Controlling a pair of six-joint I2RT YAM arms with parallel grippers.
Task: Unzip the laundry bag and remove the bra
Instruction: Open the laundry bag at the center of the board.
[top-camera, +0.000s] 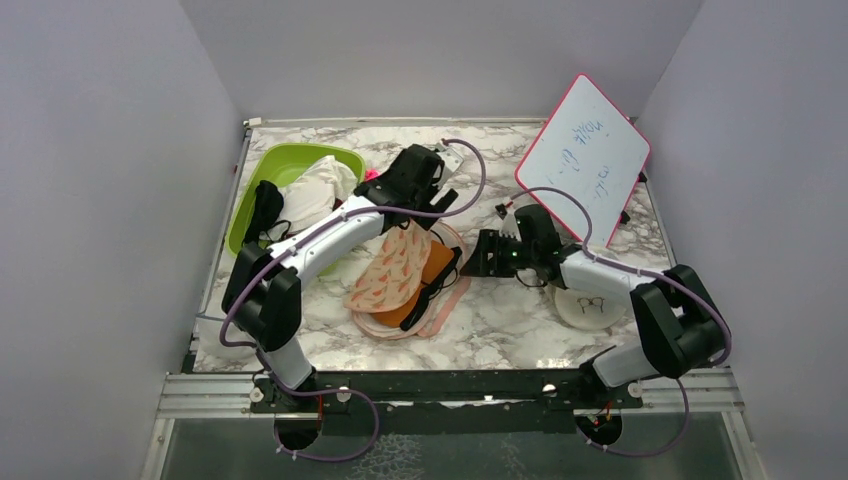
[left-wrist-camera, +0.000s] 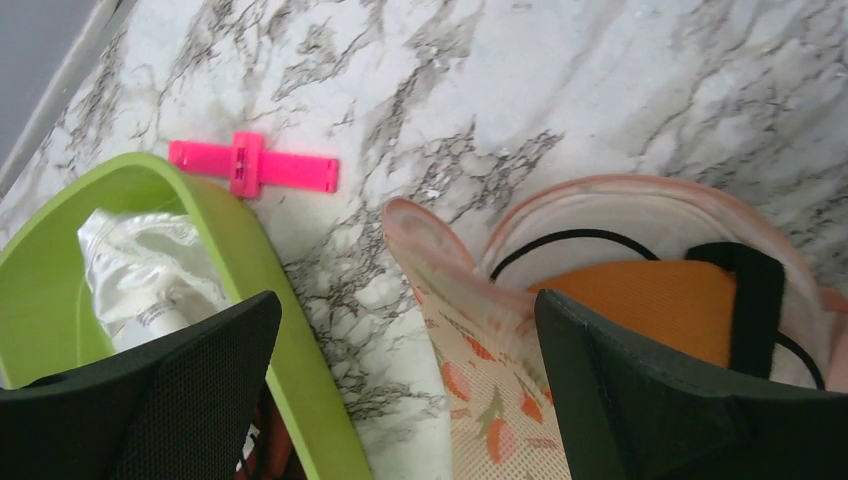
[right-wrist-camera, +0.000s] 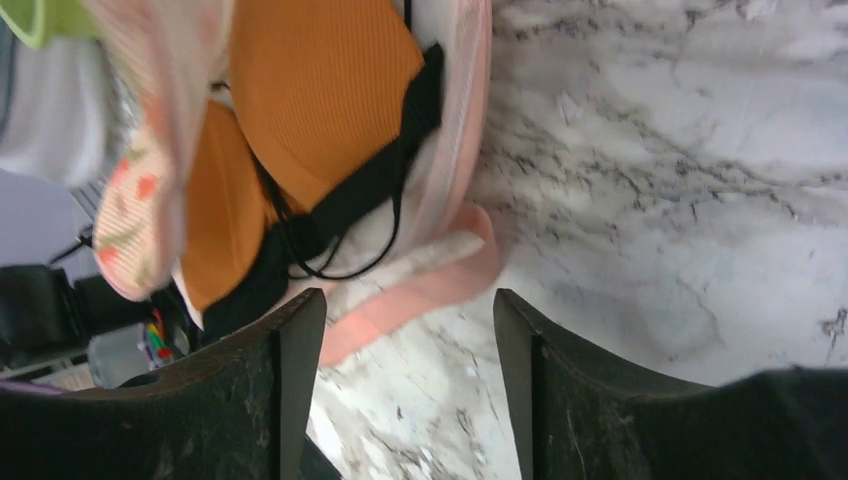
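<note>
The peach laundry bag (top-camera: 392, 272) lies mid-table, unzipped, its carrot-print top flap raised and folded back. The orange bra (top-camera: 428, 283) lies exposed inside with black straps (top-camera: 440, 285) across it. My left gripper (top-camera: 440, 198) is open above the bag's far end. In the left wrist view (left-wrist-camera: 405, 310) the flap (left-wrist-camera: 475, 340) runs up between its wide-apart fingers, and the bra (left-wrist-camera: 640, 300) shows to the right. My right gripper (top-camera: 472, 255) is open and empty just right of the bag. In the right wrist view (right-wrist-camera: 408, 300) it hovers over marble, with the bag's pink edge (right-wrist-camera: 420, 290) and the bra (right-wrist-camera: 320, 90) ahead.
A green basin (top-camera: 262, 170) at back left holds white cloth (top-camera: 320, 185) and a black garment (top-camera: 265, 205). A pink clip (left-wrist-camera: 250, 165) lies beside it. A whiteboard (top-camera: 585, 160) leans at back right. A round white pouch (top-camera: 588, 305) lies by the right arm.
</note>
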